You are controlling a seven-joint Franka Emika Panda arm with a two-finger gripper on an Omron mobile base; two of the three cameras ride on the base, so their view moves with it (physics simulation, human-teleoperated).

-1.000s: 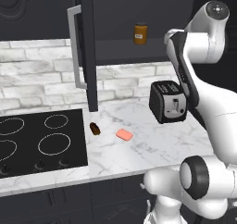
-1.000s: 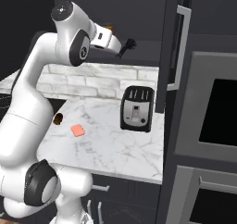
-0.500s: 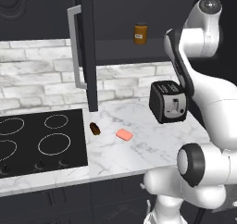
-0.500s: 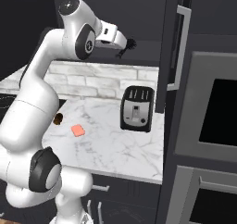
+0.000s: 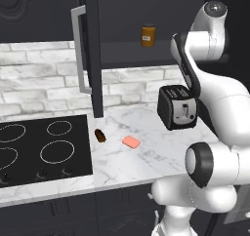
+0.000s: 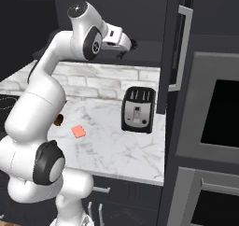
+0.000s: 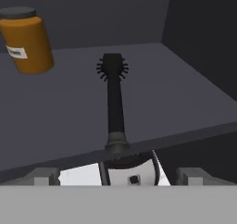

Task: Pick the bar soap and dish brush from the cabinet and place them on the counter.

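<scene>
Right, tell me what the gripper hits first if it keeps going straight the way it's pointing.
The thin black dish brush lying on the dark cabinet shelf, handle end nearest the open gripper. Depth is unclear; the amber jar sits off to one side.

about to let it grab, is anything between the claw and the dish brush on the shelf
Nothing visible blocks it. The dish brush lies on the cabinet shelf straight ahead of the open claw, handle end toward it. The amber jar stands off to one side.

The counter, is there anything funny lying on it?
Yes. The pink bar soap lies loose on the bare marble counter, with a dark brown lump beside it near the cooktop. Nothing looks spilled or broken.
</scene>
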